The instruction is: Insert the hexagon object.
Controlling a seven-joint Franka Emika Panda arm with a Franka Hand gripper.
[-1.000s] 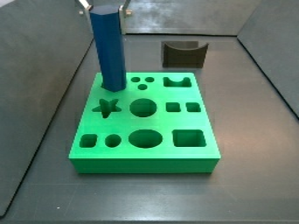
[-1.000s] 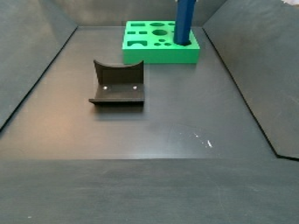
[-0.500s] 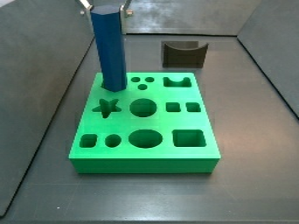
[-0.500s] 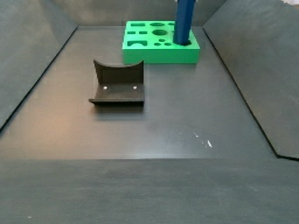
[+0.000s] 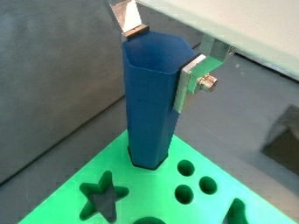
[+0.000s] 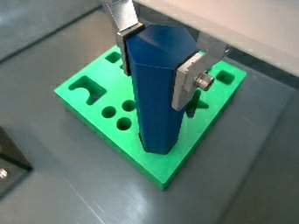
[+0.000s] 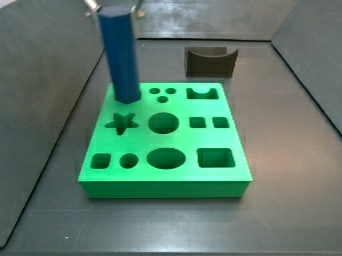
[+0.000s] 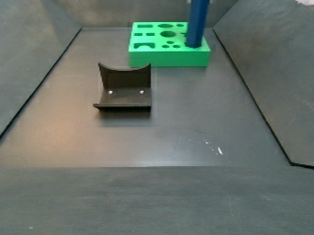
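A: How is the step best carried out?

B: The blue hexagon rod (image 5: 152,101) is gripped near its top by the hand (image 5: 163,54), whose silver fingers (image 6: 187,79) are closed against opposite facets. Its lower end stands at a corner hole of the green board (image 7: 167,175), seemingly just entered. The rod should be kept upright, its facets matched to the hole, and pressed straight down; release is best left until it is seated.

A: What lies around it, and is anything in the way?

B: The star-shaped hole (image 7: 122,123) and the round holes (image 7: 162,96) lie just beside the rod and are left empty. The dark fixture (image 8: 123,88) stands on the worktop (image 8: 172,156), well apart from the board. Nothing is seen blocking the descent.
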